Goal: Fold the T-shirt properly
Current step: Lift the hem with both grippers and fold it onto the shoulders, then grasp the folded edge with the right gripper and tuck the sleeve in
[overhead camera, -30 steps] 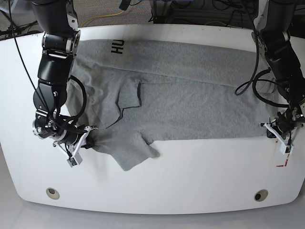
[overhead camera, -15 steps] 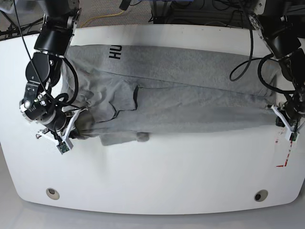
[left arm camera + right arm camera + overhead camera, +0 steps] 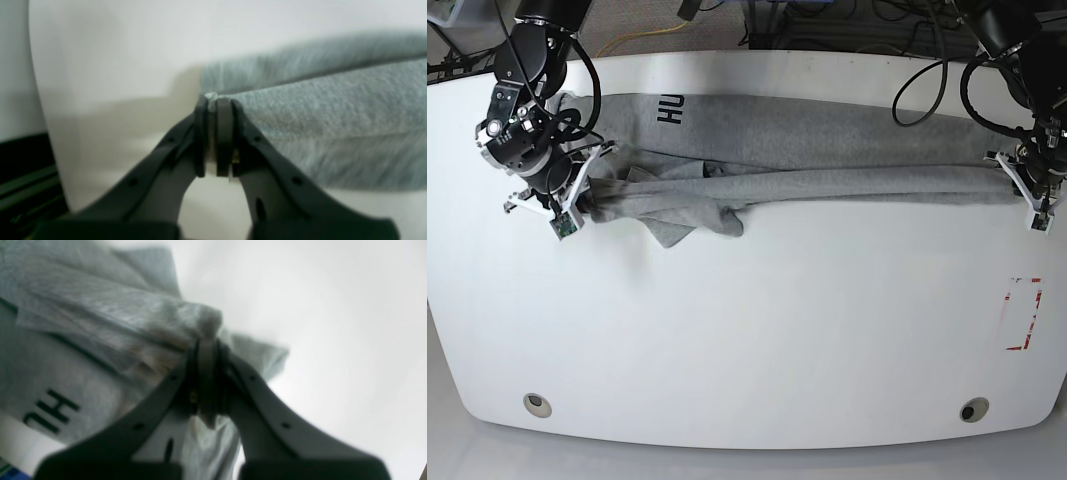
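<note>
Near edge of the white table [image 3: 757, 380] is carrying two round holes [image 3: 538, 404], one at each front corner, both well clear of the shirt. A red dashed rectangle [image 3: 1023, 313] is sitting on the table between the front edge and the shirt's end, on the left-arm side.

Further back, the T-shirt [image 3: 827, 160] is lying stretched across the table as a long narrow grey band, toward the far edge. A loose flap is hanging out from the band's near side, close to the right arm's end. Black letters "HU" [image 3: 669, 108] are showing on the shirt's far layer, near that same end.

The right gripper [image 3: 579, 200] is pinching a bunched wad of shirt fabric, jaws pressed together on it; in the right wrist view the right gripper [image 3: 206, 373] is clamping gathered cloth with the letters beside it. The left gripper [image 3: 1030, 195] is gripping the opposite end of the shirt; the left wrist view is showing the left gripper [image 3: 217, 133] squeezed tight on a thin corner of the T-shirt [image 3: 333, 110], with bare table beyond it.

Behind the table's far edge, cables [image 3: 847, 30] are lying on the floor.
</note>
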Controlling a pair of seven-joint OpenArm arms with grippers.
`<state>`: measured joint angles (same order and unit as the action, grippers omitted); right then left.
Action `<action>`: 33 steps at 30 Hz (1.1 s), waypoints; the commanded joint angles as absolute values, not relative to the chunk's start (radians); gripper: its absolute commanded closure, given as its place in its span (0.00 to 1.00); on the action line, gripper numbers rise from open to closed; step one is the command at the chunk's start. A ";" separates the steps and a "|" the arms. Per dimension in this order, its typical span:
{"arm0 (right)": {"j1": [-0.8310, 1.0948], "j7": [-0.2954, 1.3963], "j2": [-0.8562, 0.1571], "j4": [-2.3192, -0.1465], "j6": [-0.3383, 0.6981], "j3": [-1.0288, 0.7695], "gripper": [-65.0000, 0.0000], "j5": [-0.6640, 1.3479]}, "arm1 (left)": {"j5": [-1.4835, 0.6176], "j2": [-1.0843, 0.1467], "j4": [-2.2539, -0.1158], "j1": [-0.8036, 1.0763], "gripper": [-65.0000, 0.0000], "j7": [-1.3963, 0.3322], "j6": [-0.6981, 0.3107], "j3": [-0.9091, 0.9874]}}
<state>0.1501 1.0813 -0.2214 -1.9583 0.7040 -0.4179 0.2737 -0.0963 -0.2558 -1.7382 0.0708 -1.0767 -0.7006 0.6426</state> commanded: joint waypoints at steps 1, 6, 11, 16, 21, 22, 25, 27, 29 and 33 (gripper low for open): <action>0.166 1.069 -0.237 -1.979 0.698 -0.444 1.00 0.271 | -0.099 -0.277 -1.779 0.085 1.00 -1.063 -0.698 0.648; 0.225 1.069 -0.197 -1.979 0.698 -0.510 1.00 0.269 | -0.097 -0.280 -1.794 0.156 1.00 -1.063 -0.698 0.650; 0.272 1.069 -0.191 -1.979 0.698 -0.519 1.00 0.269 | -0.094 -0.282 -1.793 0.194 1.00 -1.063 -0.698 0.650; 0.309 1.069 -0.189 -1.975 0.698 -0.519 0.87 0.269 | -0.093 -0.282 -1.791 0.223 0.98 -1.063 -0.698 0.642; 0.335 1.069 -0.189 -1.982 0.698 -0.526 0.41 0.271 | -0.094 -0.278 -1.787 0.225 0.56 -1.063 -0.698 0.642; 0.337 1.069 -0.188 -1.991 0.698 -0.541 0.36 0.280 | -0.097 -0.278 -1.788 0.225 0.49 -1.063 -0.698 0.642; 0.346 1.076 -0.188 -2.008 0.698 -0.615 0.33 0.420 | -0.101 -0.278 -1.817 0.225 0.37 -1.063 -0.698 0.647; 0.343 1.112 -0.200 -2.003 0.698 -0.641 0.33 0.550 | -0.102 -0.277 -1.862 0.225 0.37 -1.063 -0.698 0.648; 0.326 1.141 -0.213 -2.003 0.698 -0.647 0.33 0.624 | -0.119 -0.277 -1.899 0.225 0.37 -1.063 -0.698 0.648; 0.239 1.208 -0.213 -2.003 0.698 -0.624 0.33 0.690 | -0.211 -0.277 -1.957 0.223 0.37 -1.063 -0.698 0.648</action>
<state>0.2680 1.2190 -0.2016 -1.9846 0.6971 -0.6350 0.6647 -0.1902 -0.2588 -1.9255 0.2298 -1.0698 -0.7002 0.6422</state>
